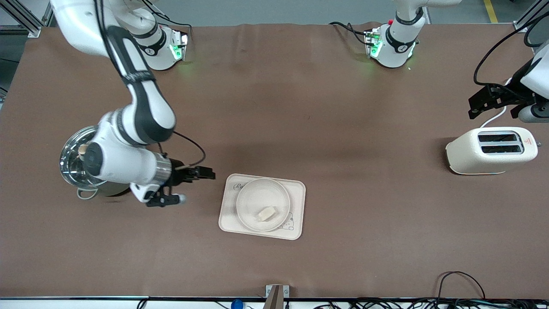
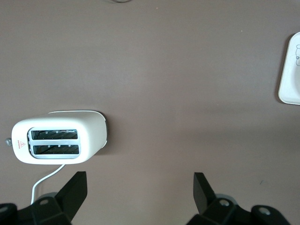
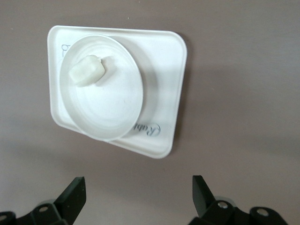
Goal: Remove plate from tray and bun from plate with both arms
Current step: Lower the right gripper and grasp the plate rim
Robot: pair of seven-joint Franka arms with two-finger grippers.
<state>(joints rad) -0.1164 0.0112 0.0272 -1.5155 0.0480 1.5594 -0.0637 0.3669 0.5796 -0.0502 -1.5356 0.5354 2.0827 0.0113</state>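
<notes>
The round cream plate [image 1: 257,195] sits on the rectangular cream tray [image 1: 297,206] in the middle of the table, near the front camera. The small pale bun [image 1: 266,213] lies in the plate, on its side nearest the front camera. My right gripper [image 1: 194,185] is open and empty, low over the bare table beside the tray, toward the right arm's end. In the right wrist view the plate [image 3: 108,101], bun [image 3: 86,71] and tray [image 3: 166,89] lie ahead of the open gripper [image 3: 139,194]. My left gripper [image 1: 474,105] is open and empty, up near the toaster; it also shows in the left wrist view [image 2: 140,187].
A cream two-slot toaster [image 1: 491,150] with a white cord stands at the left arm's end; it shows in the left wrist view [image 2: 58,138]. A shiny metal pot [image 1: 75,156] sits at the right arm's end, partly under the right arm. Cables run along the table's front edge.
</notes>
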